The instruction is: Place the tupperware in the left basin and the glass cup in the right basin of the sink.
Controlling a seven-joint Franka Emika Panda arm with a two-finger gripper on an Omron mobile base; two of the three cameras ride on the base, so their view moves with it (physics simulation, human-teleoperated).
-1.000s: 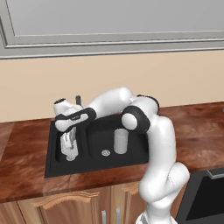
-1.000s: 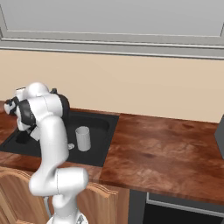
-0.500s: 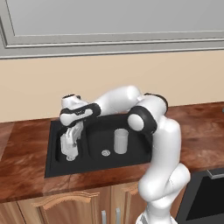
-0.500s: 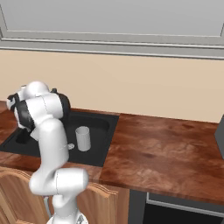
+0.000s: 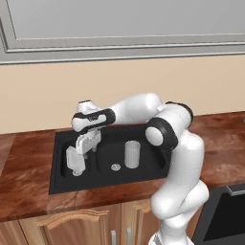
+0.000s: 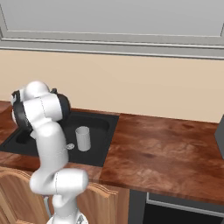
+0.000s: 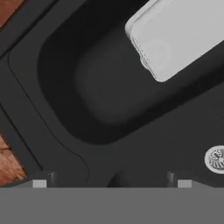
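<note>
Both task items look to me already in their compartments. The tupperware (image 5: 75, 160) is down in the left basin (image 5: 64, 158), seemingly propped on edge against its wall rather than lying flat; in the hand view it shows as a pale rounded rectangle (image 7: 177, 35) over that basin's black floor (image 7: 105, 87). The glass cup (image 5: 132, 154) stands upright in the right basin (image 5: 148, 162), just beside the round silver drain (image 5: 115, 167); I see it upright from the right base view as well (image 6: 82, 138). The gripper (image 5: 89, 143) hangs over the divider between the basins, behind and to the right of the tupperware, and its two dark tips at the bottom of the hand view sit well apart with nothing between them, so I read it as spread and empty. My judgement: both placements in the sink (image 5: 57, 184) are done, and what's left is only lifting the arm clear
</note>
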